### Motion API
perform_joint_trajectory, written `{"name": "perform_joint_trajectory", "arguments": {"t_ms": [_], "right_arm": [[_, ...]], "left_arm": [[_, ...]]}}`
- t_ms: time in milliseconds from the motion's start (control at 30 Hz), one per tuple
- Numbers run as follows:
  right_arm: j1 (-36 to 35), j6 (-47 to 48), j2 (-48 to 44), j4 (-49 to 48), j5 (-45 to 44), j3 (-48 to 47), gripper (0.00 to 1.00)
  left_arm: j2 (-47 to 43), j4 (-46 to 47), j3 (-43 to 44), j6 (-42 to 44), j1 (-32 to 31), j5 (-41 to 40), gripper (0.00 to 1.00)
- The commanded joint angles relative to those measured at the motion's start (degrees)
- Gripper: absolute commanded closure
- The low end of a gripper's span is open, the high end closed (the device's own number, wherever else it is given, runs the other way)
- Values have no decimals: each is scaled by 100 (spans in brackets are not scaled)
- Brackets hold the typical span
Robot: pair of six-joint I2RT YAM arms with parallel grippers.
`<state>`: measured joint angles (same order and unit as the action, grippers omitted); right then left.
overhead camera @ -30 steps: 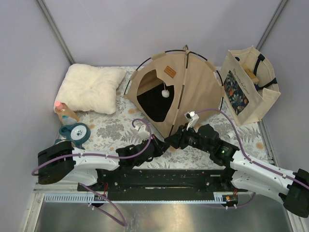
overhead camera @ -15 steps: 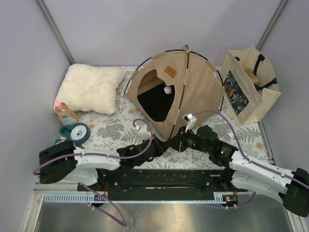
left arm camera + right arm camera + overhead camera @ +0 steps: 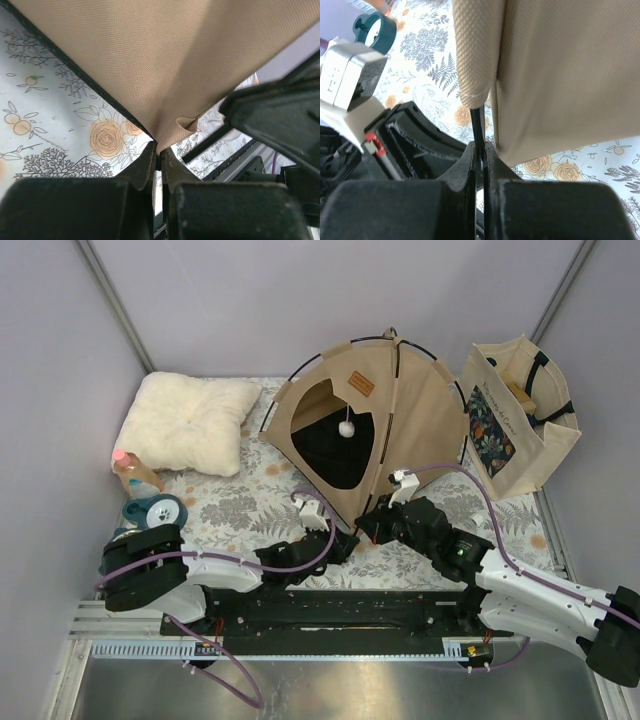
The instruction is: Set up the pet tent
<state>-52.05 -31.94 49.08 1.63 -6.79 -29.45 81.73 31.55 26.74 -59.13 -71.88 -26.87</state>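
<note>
Floral surface [image 3: 230, 510], pet tent [image 3: 420, 430] nearly up. Left fingers [image 3: 144, 167] pinch its corner, right fingers [image 3: 494, 159] its pole [image 3: 477, 125]; seating the pole seems next.

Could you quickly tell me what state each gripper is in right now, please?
Left gripper: closed on the tent's fabric corner.
Right gripper: closed on the tent's black pole.

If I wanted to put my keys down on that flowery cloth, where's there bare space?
Best: the floral tablecloth between the white fluffy cushion, teal plastic ring and tan canvas pet tent. A thinner strip lies before the beige floral tote bag. Front middle is crowded: the left claw and right claw pinch the tent's corner.
</note>
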Motion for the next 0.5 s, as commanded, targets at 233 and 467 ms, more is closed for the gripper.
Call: {"name": "perform_joint_trajectory", "arguments": {"t_ms": [233, 467], "right_arm": [[81, 267, -144, -857, -1632, -649, 100], [81, 303, -232, -1024, -2001, -746, 100]], "left_arm": [[466, 149, -345, 860, -626, -37, 100], [563, 132, -336, 939, -758, -169, 100]]}}
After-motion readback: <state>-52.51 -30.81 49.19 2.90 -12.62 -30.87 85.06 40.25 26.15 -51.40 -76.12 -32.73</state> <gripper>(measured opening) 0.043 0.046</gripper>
